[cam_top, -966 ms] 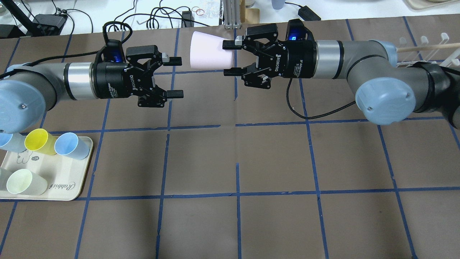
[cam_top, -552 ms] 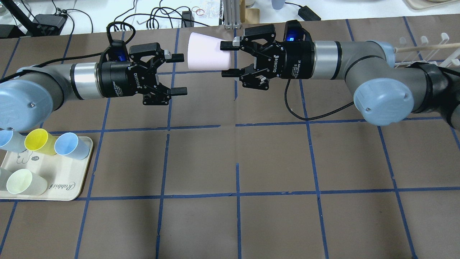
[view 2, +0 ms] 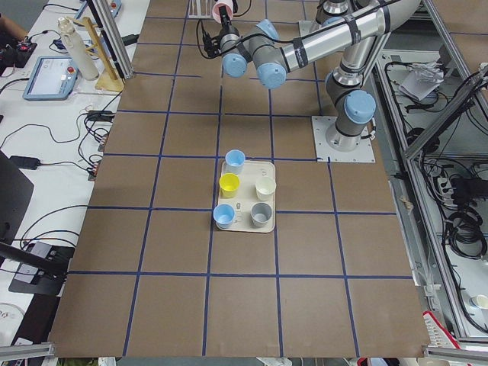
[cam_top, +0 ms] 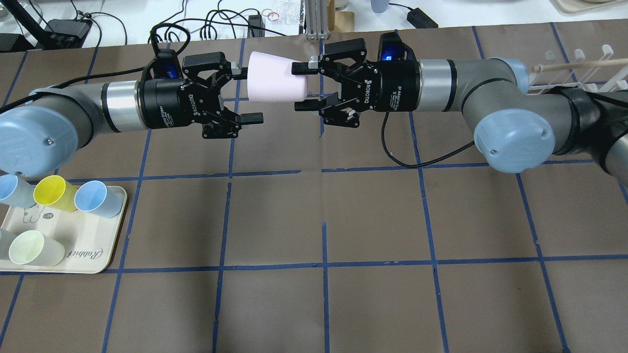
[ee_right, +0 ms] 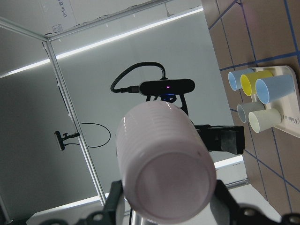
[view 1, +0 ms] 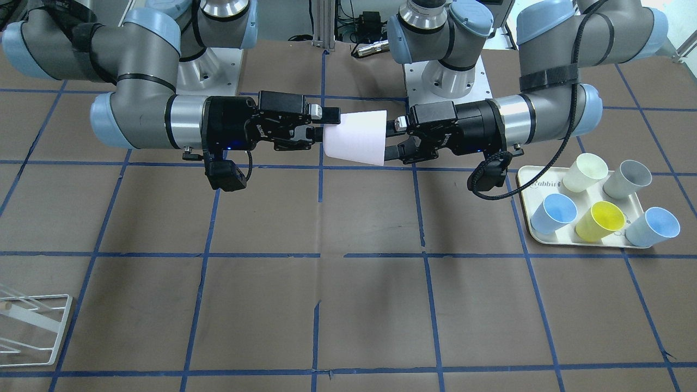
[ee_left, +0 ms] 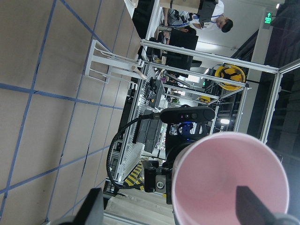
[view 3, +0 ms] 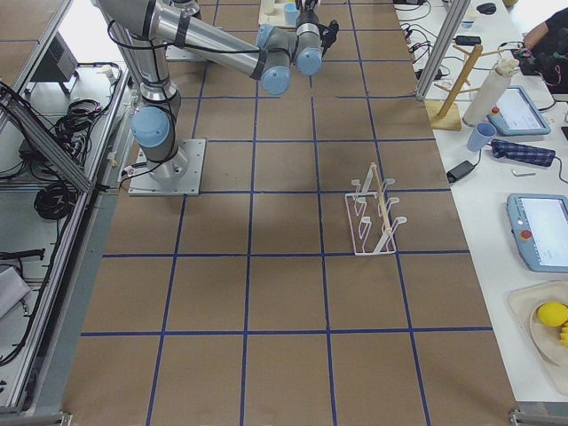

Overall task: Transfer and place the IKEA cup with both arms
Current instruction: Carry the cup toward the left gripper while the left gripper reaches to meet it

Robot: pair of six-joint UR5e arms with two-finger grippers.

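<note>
The right gripper (cam_top: 300, 86) is clamped on the narrow base of the small pale pink plastic tumbler (cam_top: 274, 83). It holds the tumbler on its side in the air above the far middle of the brown, blue-taped table (cam_top: 373, 220), with the rim pointing toward the left gripper (cam_top: 248, 96). That gripper is spread wide, its black fingers (cam_top: 252, 118) straddling the wide rim; I cannot tell whether they touch it. The grey left arm (cam_top: 73, 117) and right arm (cam_top: 481, 88) reach in level from opposite sides. Below the left arm, a cream rectangular tray (cam_top: 93, 255) carries a yellow cup (cam_top: 51, 192), a light blue cup (cam_top: 95, 198) and a cream-white cup (cam_top: 32, 247). A white wire rack (view 1: 32, 321) sits toward the table's right end.
</note>
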